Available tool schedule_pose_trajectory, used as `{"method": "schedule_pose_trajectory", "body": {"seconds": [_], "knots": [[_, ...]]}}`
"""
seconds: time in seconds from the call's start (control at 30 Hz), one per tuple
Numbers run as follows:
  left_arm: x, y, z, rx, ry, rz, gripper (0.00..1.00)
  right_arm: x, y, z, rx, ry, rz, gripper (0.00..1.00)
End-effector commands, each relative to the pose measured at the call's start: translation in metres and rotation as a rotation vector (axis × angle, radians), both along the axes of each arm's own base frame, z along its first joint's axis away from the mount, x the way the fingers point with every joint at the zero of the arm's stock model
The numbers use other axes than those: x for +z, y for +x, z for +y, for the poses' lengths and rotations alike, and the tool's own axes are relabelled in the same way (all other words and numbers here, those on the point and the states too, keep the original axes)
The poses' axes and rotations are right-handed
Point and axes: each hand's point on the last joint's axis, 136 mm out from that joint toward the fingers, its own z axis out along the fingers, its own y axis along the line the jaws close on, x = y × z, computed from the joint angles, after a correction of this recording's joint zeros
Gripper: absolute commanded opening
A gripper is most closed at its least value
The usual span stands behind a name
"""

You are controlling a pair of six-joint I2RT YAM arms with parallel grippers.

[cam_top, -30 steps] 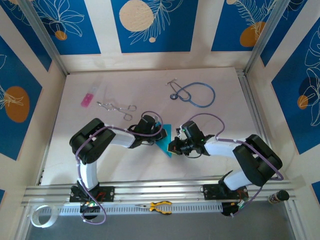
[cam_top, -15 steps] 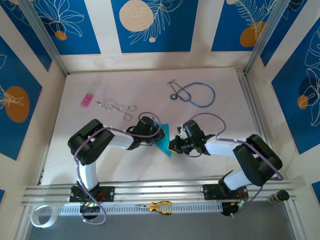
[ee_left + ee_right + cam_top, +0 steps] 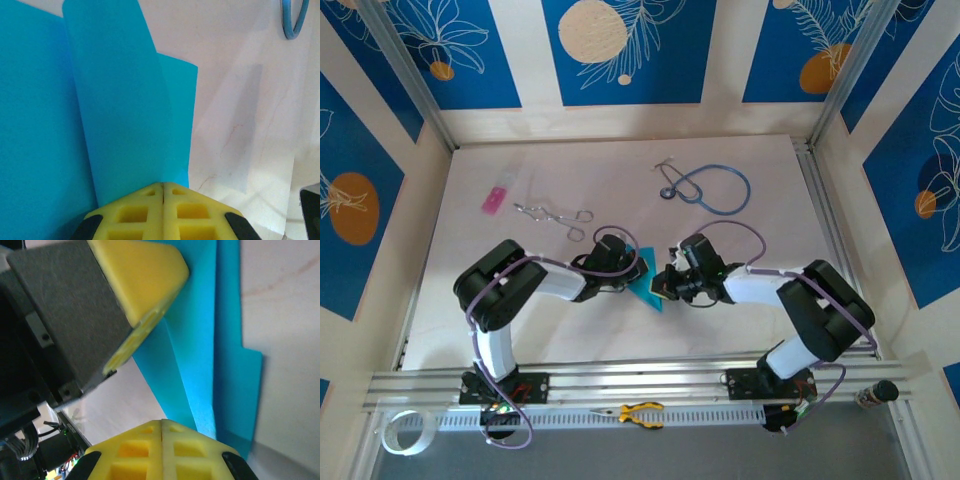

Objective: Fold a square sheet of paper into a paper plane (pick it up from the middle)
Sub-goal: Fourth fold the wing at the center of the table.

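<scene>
L gripper point(image 3: 163, 186): closed, tip on sheet point(image 3: 115, 110), 10 o'clock.
R gripper point(image 3: 161, 423): also closed, 3 o'clock.
Risk: uneven press skews crease.

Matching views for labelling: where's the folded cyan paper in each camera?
Top external: folded cyan paper sits near frame centre, slightly low.
Left wrist: it covers the left half, rising from the bottom edge.
Right wrist: a vertical strip right of centre.
Shared landmark: the left gripper, bottom centre in its own view, top left in the right wrist view.
</scene>
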Motion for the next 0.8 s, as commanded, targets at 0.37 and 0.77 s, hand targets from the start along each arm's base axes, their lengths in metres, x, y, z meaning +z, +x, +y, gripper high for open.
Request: {"method": "schedule_pose_trajectory", "body": {"seconds": [0.37, 0.77], "knots": [[-0.038, -0.023, 0.032, 0.048, 0.147, 0.095, 0.04, -0.041, -0.013, -0.006, 0.04, -0.073, 0.107, 0.03], [0.018, -0.026, 0.011, -0.147, 0.106, -0.06, 0.12, -0.043, -0.014, -0.021, 0.119, -0.054, 0.123, 0.02]]}}
